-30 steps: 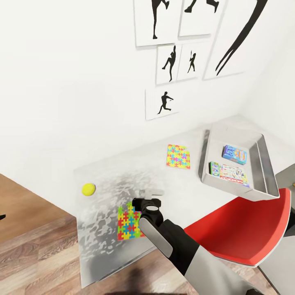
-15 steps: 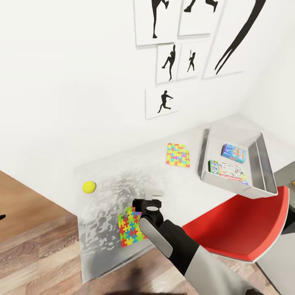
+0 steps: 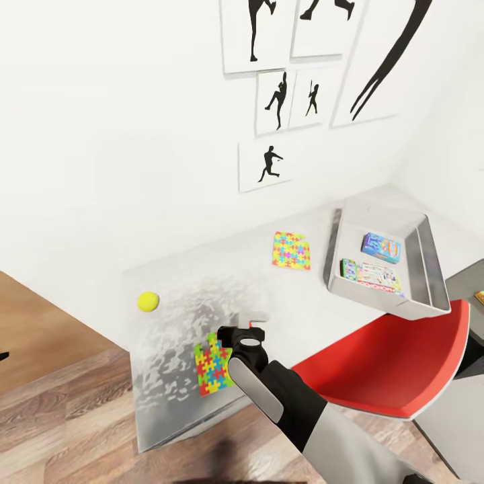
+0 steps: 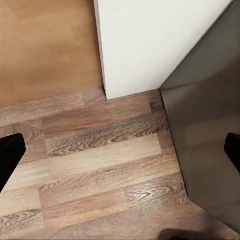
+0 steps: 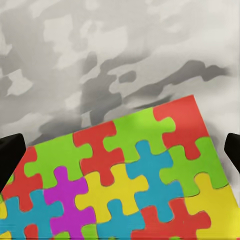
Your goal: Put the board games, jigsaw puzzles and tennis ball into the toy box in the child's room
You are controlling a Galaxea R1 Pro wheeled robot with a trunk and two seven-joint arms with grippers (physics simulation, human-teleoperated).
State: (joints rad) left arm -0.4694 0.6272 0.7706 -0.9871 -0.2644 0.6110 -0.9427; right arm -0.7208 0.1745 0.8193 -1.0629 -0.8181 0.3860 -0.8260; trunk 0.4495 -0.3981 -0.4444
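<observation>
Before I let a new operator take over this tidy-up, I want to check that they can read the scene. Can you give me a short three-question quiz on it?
1. True or false: the right gripper hangs over the near jigsaw puzzle with its fingers spread.
2. How many game boxes lie inside the toy box?
A. one
B. two
C. three
3. Fill in: the tennis ball lies on the ____.

Key
1. True: in the right wrist view both fingertips sit wide apart above the puzzle.
2. C: a blue one, a green one and a pale one.
3. table, apart from both puzzles; the far puzzle lies near the toy box.
</observation>
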